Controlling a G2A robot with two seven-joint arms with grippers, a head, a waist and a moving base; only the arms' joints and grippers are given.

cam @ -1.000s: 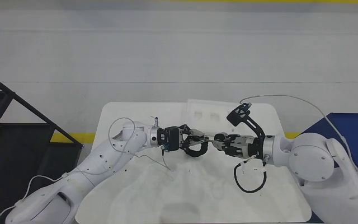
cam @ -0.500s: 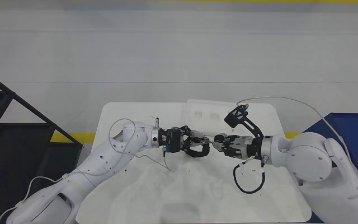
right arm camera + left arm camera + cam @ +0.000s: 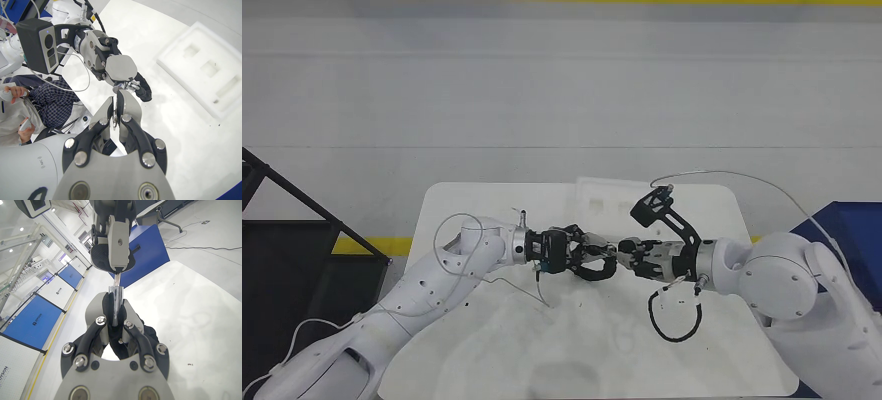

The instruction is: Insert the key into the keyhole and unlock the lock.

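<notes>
Big bright hall here: pale floor, a row of blue barrier panels point(image 3: 28, 321) along one side, and a blue cabinet point(image 3: 145, 249) standing just beside the white table point(image 3: 717, 210). Towards the table's far edge lies a white foam tray point(image 3: 175, 55) with three rectangular recesses in it.

Both arms meet over the middle of the table, tip to tip, up in the air with nothing touching the surface.

The left claw point(image 3: 113, 303) is pressed together around the lock point(image 3: 115, 296), a shiny chrome cylinder. It grips the lock by the sides, so one end sticks out past the fingertips and faces the other arm. In the right wrist view you can see that round chrome end face poking out between the left claw's fingers.

The right claw point(image 3: 116, 100) is pinching the key point(image 3: 114, 121) by its flat head, edge-on between the two pads, with the blade pointing straight out past the tips. From the left wrist view, the blade runs across the short gap from the right claw's tip to the lock's end face. Its tip meets that face right about in the middle. It looks pretty well lined up with the cylinder's axis, maybe with a slight tilt.

How far the blade sits inside the keyhole I honestly can't tell. Most of the blade is outside the cylinder.
</notes>
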